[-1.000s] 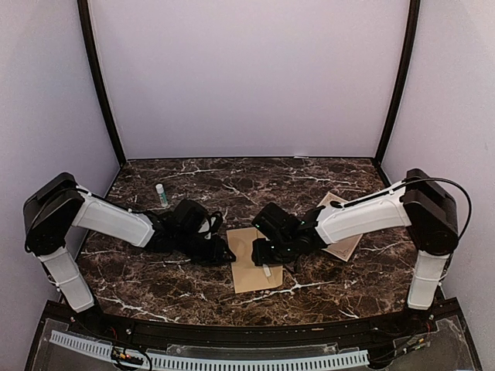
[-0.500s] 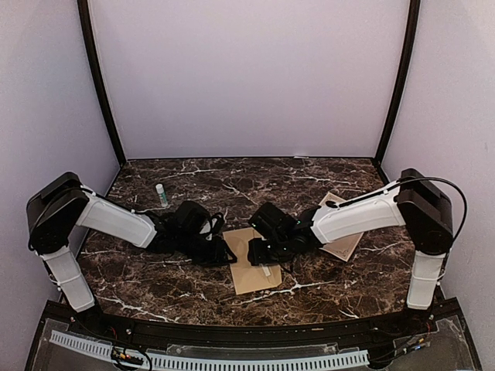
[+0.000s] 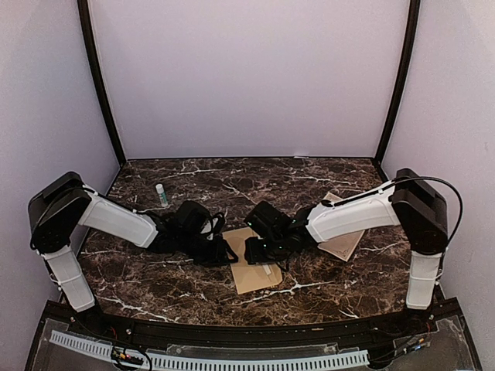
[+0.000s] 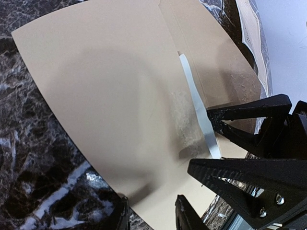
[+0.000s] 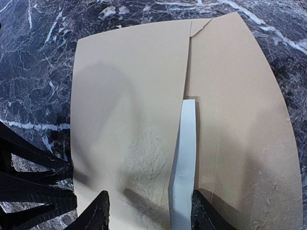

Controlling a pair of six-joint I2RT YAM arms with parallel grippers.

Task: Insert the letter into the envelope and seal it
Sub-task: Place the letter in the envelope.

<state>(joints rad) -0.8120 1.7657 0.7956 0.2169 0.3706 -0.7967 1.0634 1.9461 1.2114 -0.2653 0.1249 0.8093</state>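
Envelope point(image 3: 259, 278), one, under left gripper point(image 4: 151, 205) and right gripper point(image 5: 149, 197), both spread; one letter point(image 3: 345, 247) aside.

Top external: high behind the near edge, looking down over the whole table point(image 3: 155, 286). Left and right wrist: very close, probably steeply downward, from opposite sides onto the same envelope point(image 3: 255, 282), also central in the overhead view

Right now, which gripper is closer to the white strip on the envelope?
Right. The right gripper has the white strip between its fingers on the envelope; the left gripper sits at the envelope's edge, off to the side.
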